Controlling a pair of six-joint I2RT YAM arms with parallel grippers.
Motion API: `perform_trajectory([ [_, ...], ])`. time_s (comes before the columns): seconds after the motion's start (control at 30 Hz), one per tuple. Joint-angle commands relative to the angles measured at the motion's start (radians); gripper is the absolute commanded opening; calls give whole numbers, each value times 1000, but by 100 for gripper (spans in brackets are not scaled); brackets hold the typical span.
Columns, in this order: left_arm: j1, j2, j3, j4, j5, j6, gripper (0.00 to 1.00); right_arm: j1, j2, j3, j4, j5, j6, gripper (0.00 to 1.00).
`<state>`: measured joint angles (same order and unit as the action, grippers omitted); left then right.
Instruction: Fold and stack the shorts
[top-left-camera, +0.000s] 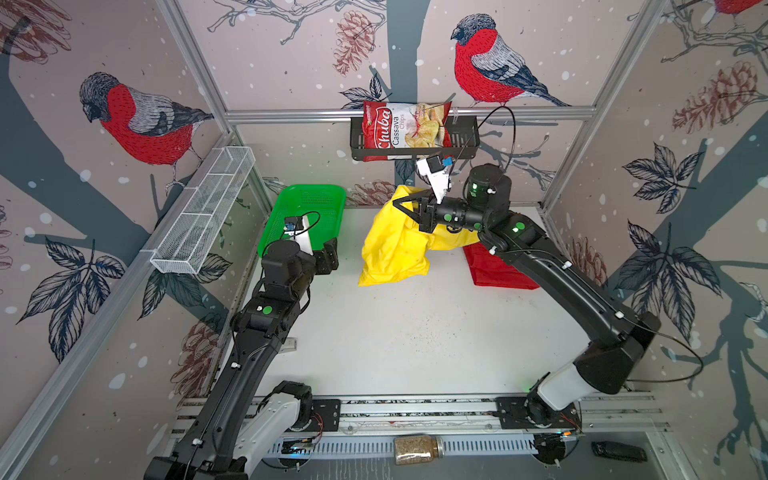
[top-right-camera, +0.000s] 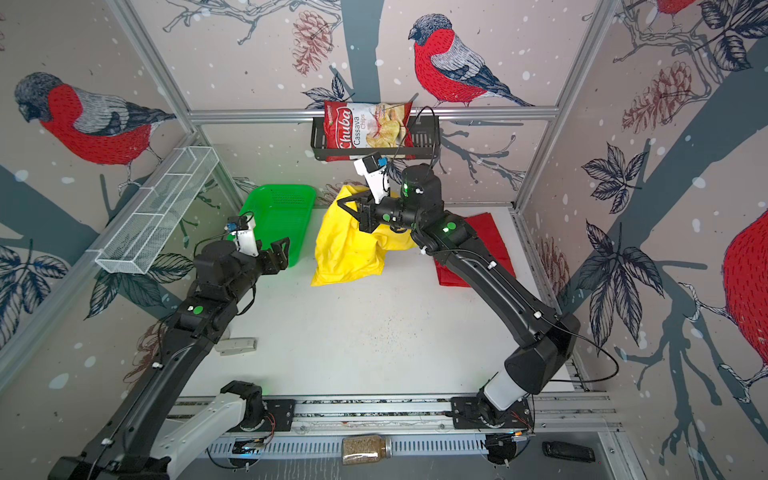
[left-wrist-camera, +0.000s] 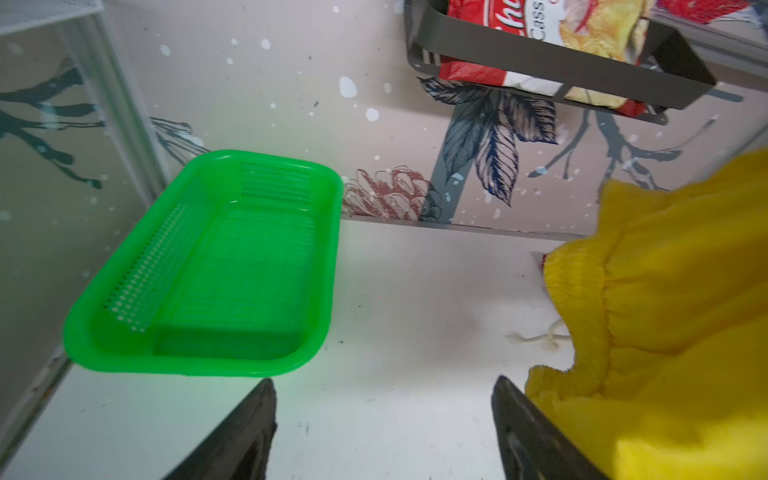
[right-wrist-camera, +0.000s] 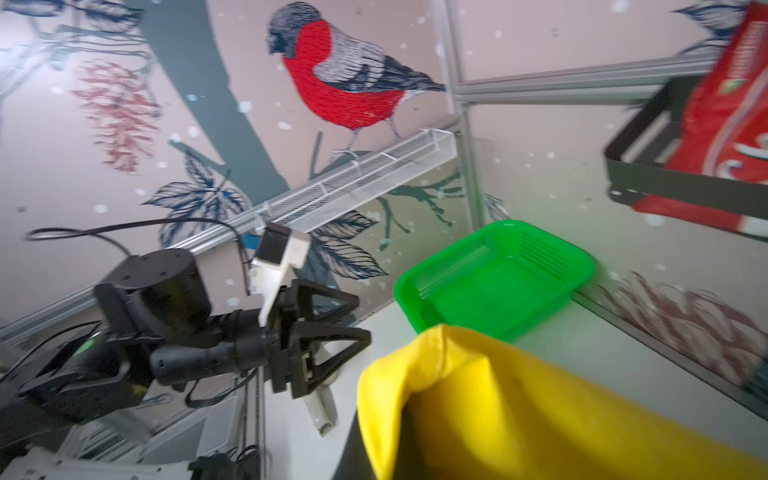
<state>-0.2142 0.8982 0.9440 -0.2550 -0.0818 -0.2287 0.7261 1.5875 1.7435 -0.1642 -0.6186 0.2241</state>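
Yellow shorts (top-left-camera: 395, 245) hang at the centre of both top views, one edge pinched in our closed right gripper (top-left-camera: 400, 206) and raised above the table (top-left-camera: 395, 332), we judge so the cloth drapes straight for folding. Our left gripper (right-wrist-camera: 363, 319) hovers open and empty left of centre, beside the green basket (top-left-camera: 286, 195), likely to catch a free corner. Red shorts (top-left-camera: 498, 272) lie folded at centre right, partly under our right arm: probably the stack's base.

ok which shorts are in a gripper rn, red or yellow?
The yellow shorts: the right gripper is shut on an edge, holding that end up off the table. The red shorts lie flat on it, ungripped.
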Motion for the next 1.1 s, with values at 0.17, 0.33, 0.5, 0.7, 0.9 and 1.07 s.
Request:
perform_trajectory([
  [0.17,0,-6,-4,-56,-141,29,81,-100,17,-219,92,3,232,2],
  [0.33,2,20,-66,-46,-82,6,81,-203,36,-309,-183,422,191,53],
  [0.5,1,49,-142,-32,-42,-36,81,-140,-4,-287,-307,632,27,60],
  [0.7,2,68,-226,6,-60,-99,82,157,-43,-344,-297,728,-278,63],
  [0.9,19,95,-289,34,-24,-157,82,338,77,-332,-374,679,-229,67],
  [1.07,24,90,-373,141,109,-208,82,359,220,-302,-388,663,-168,72],
])
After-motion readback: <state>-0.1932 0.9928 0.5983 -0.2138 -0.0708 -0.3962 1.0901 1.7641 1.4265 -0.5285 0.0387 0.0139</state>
